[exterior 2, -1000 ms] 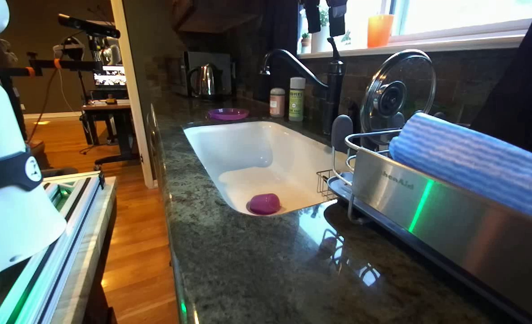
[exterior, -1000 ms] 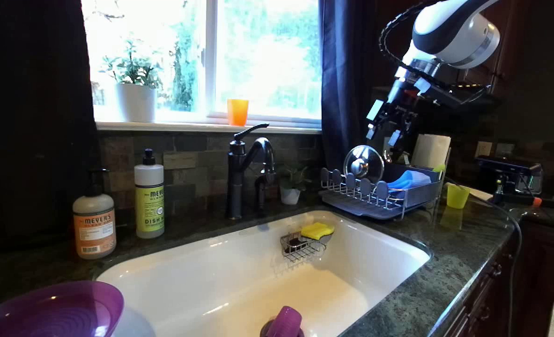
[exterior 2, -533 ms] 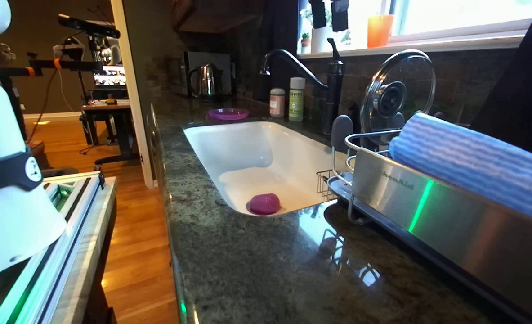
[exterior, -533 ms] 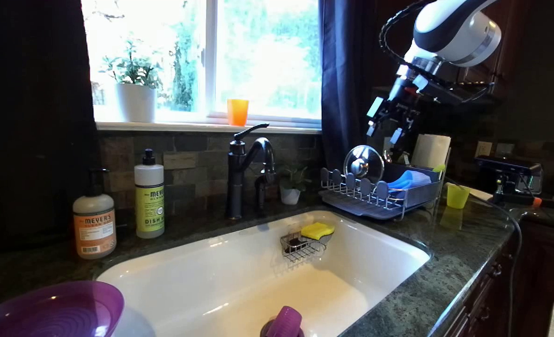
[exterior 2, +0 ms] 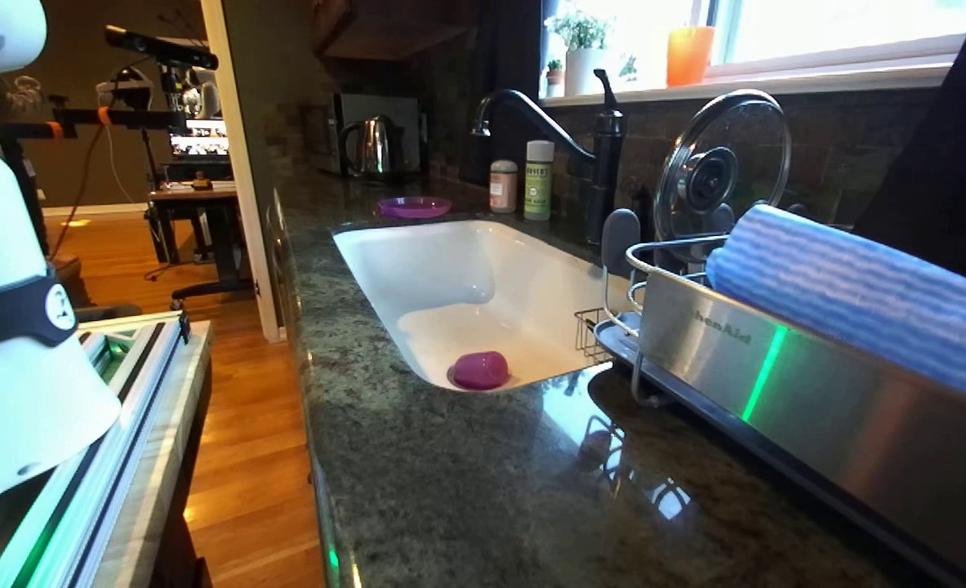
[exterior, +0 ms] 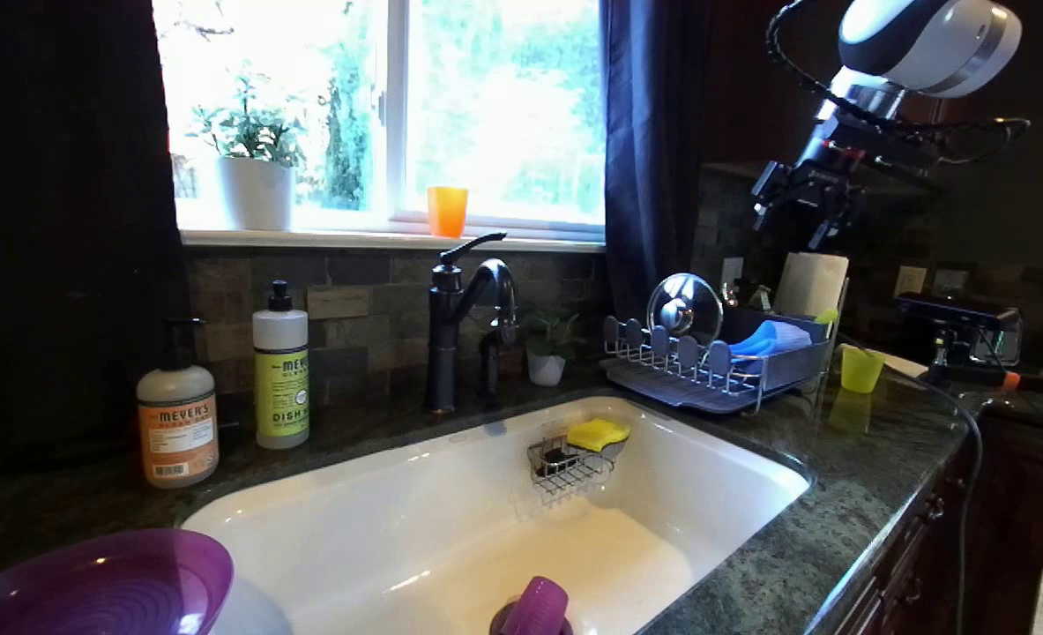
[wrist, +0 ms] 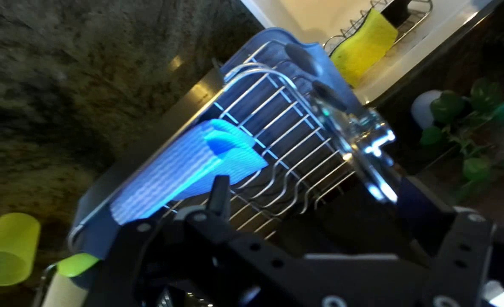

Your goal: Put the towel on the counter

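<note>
One purple dish (exterior: 98,582) sits at the near left of the counter (exterior: 847,459), followed by two bottles: an orange-labelled bottle (exterior: 177,432) reading "MEYER'S" and a green-labelled bottle (exterior: 281,388) reading "DISH". On the far sill (exterior: 345,236) stand one white planter (exterior: 257,194) and, to its right, one orange cup (exterior: 447,212); one dark faucet (exterior: 443,344) rises nearer. The single white sink (exterior: 380,511) holds one tilted purple cup (exterior: 540,604) and, farther right, one yellow sponge (exterior: 598,434) at a wire caddy (exterior: 565,481). Right of that, one dish rack (exterior: 799,369) carries one glass lid (exterior: 686,309), on edge, and one blue towel (exterior: 772,339), folded along its steel side (exterior 2: 842,441), where "henAid" can be read. One yellow-green cup (exterior: 861,369) stands right of the rack. The arm (exterior: 935,44) reaches in from the upper right, wrist slanting down leftward; its end effector (exterior: 788,227) hangs above the rack, two fingers (wrist: 220,194) well apart.
</note>
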Motion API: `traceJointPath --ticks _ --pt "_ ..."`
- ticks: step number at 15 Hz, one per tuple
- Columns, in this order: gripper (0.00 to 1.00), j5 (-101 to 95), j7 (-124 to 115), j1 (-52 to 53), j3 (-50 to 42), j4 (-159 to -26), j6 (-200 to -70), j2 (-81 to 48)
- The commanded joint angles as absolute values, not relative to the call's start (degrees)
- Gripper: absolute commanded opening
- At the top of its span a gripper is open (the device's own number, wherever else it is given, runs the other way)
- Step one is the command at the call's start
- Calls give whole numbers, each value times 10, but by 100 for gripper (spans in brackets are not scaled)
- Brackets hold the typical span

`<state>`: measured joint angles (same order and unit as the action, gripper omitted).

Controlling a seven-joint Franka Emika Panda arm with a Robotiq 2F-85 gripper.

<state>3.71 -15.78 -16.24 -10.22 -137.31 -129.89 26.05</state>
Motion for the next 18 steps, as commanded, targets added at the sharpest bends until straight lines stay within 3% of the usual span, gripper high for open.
traceJointPath --ticks 1,9,18 --pt "100 27 -219 -211 -113 -1405 -1318 251" --pt "100 70 -376 -256 -126 -1411 -1411 167" --pt "100 106 -405 -219 -142 -1385 -1490 70"
